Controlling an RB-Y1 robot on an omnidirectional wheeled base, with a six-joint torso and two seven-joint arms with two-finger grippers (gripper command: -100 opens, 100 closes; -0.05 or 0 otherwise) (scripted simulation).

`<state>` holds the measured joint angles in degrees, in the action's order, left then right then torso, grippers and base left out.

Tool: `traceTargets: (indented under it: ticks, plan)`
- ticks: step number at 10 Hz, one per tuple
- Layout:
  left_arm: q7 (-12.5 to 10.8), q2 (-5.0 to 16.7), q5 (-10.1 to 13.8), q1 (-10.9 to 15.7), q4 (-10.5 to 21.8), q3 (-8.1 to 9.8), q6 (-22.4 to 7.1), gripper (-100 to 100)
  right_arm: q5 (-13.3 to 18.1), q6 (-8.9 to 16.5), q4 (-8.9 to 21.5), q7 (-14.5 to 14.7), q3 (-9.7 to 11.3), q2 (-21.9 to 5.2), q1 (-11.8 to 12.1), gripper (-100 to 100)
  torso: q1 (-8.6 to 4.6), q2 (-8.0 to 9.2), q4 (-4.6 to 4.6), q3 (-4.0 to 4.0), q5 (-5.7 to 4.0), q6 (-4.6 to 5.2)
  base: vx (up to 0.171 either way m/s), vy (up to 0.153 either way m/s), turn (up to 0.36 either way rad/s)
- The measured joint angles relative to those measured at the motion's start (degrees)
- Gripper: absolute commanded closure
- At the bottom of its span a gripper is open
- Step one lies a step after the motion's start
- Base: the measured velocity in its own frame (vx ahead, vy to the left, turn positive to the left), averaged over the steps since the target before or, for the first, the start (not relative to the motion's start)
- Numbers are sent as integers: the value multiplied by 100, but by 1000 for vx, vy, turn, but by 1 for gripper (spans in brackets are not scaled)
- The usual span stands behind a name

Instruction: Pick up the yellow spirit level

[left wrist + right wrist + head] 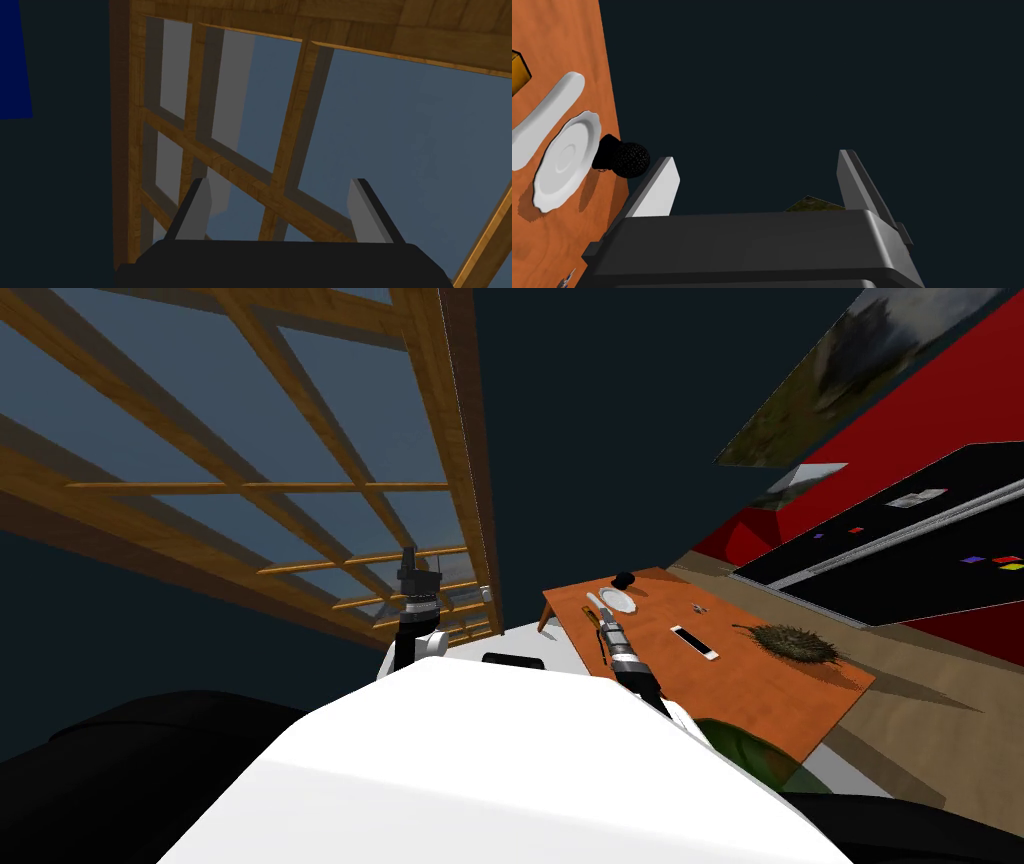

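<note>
- Right gripper (757, 159) out past the far edge of an orange-brown table (562, 35), thin grey fingers spread wide, nothing between them, a dark wall beyond.
- Yellow spirit level (519, 74) flat on the tabletop, off to one side of the right gripper and well apart from both fingers; one blunt end in the right wrist view, the rest cut off by the picture's edge. Not gripped, not touched.
- Just beside the level, a long white rounded piece (547, 112), also flat on the table.
- Next toward the gripper, a white scalloped plate (564, 162), close to the white piece.
- At the table's edge, a black round object with a mesh-like head (624, 159), touching or all but touching the plate's rim and near the closer finger.
- From the head view, right arm stretched low across the table's near corner, alongside the plate.
- Farther along the same tabletop, a white phone-like slab (694, 642) and a spiky brown fruit (797, 644), both well apart from the right gripper.
- Left gripper (281, 182) raised upright on the other side of the chest, away from the table, fingers parted and empty.
</note>
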<state>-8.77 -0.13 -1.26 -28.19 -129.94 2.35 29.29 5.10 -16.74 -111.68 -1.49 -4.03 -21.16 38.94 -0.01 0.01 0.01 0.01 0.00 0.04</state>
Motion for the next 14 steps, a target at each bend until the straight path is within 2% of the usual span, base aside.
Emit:
traceTargets:
  ticks: [1,3,5,7,8,10,11,12,13,14]
  plan:
    - [0,0,0,1,0,-1,0,0,73,-60,141,26,-37,-109,150,-100,0,0,0,0,0,-4,2,5,125]
    - [0,0,0,1,0,-1,0,0,186,12,456,39,-78,-312,131,-100,-1,-4,0,-2,0,-5,4,7,173]
    - [0,0,0,1,0,-1,0,0,342,33,710,106,-86,-414,261,-100,0,-3,0,-2,0,-5,6,7,185]
    - [0,0,0,0,0,0,0,0,459,47,970,105,-140,-629,382,-100,-1,-4,-1,-2,0,-3,9,6,149]
    - [0,0,0,0,0,0,0,0,522,98,1082,124,-127,-667,385,-100,-1,-5,-1,-3,0,-1,6,0,22]
    - [0,0,0,1,0,0,0,0,612,1,1330,138,-174,-776,506,-100,-1,-5,-1,-3,0,-4,12,4,194]
    - [0,0,0,0,0,0,0,0,657,-20,1522,141,-178,-850,471,-100,-3,-7,-1,-4,-1,0,18,7,222]
    - [0,0,0,0,0,0,0,0,759,48,1675,139,-168,-965,489,-100,-2,-9,-1,-5,0,-4,17,-2,126]
    - [0,0,0,-1,0,0,0,0,813,48,1750,148,-191,-1008,596,-100,-3,-7,-1,-4,0,1,19,3,252]
    - [0,0,0,0,0,0,0,0,926,-15,1950,175,-204,-1081,653,-100,-3,-9,-1,-5,0,-4,18,-3,123]
